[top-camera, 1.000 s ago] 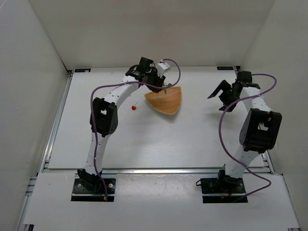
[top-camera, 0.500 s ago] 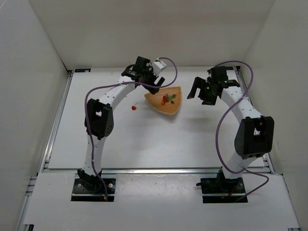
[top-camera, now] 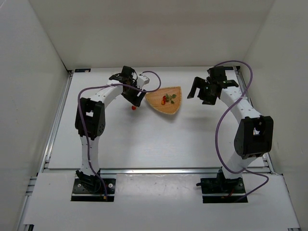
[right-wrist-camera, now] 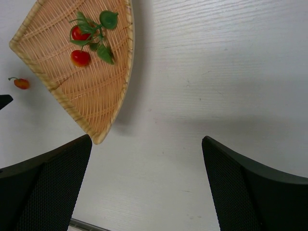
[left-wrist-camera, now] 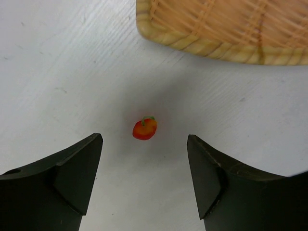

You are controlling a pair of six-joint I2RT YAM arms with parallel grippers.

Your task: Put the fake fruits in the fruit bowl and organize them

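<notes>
Straddling the untouched cherry (left-wrist-camera: 145, 129), left fingers (left-wrist-camera: 62, 183) wide apart; right fingers (right-wrist-camera: 48, 192) likewise, empty.

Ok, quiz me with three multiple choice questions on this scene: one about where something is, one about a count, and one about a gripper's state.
1. Where is the cherry relative to the wicker basket?
A. inside it
B. on the table beside it
C. balanced on its rim

2. How many fruit pieces lie in the basket?
A. one
B. two
C. none

3. The left gripper is:
A. shut on the cherry
B. shut and empty
C. open

Answers:
1. B, the cherry sits on bare table outside the basket's rim.
2. B, only the two-berry cluster lies on the weave.
3. C, the left wrist view shows the fingers spread wide, with the cherry on the table between them.
</notes>
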